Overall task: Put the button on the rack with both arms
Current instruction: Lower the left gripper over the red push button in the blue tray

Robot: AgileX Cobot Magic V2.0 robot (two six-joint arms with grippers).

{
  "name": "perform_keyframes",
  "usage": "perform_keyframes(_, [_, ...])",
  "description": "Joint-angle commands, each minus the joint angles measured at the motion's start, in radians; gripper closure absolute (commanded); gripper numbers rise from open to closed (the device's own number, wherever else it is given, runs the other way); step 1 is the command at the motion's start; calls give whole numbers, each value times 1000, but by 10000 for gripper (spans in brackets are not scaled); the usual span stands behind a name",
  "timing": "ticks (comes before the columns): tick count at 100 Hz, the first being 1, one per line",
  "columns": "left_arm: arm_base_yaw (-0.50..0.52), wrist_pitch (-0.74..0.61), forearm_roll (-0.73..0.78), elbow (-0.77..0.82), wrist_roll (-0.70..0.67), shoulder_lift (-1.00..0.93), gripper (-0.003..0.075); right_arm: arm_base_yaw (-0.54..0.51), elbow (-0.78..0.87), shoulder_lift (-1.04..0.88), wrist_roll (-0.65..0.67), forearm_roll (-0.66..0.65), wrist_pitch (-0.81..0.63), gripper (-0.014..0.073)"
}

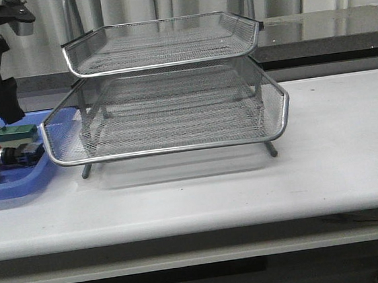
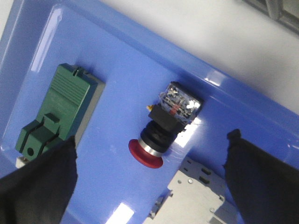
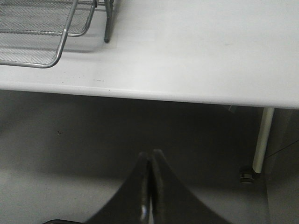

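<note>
Hovering above the blue plastic tray [image 2: 117,70], the left pincer [image 2: 149,186] is spread wide, gripping nothing. The button [image 2: 161,133] lies on its side on the tray floor between the two black fingers [image 2: 39,186], red head nearest them, with a green block [image 2: 58,112] and a white part [image 2: 191,196] beside it. The right pincer [image 3: 150,186] is clenched empty off the counter [image 3: 196,51] edge, well apart from the rack [image 1: 165,103].
</note>
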Motion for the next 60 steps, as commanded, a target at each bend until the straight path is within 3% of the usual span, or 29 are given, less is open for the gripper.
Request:
perform_keyframes(1, [-4, -20, 2, -58, 8, -23, 101, 1, -33, 6, 1, -8, -57, 664])
perform_keyframes(60, [-4, -90, 39, -69, 17, 61, 101, 1, -33, 6, 1, -8, -57, 664])
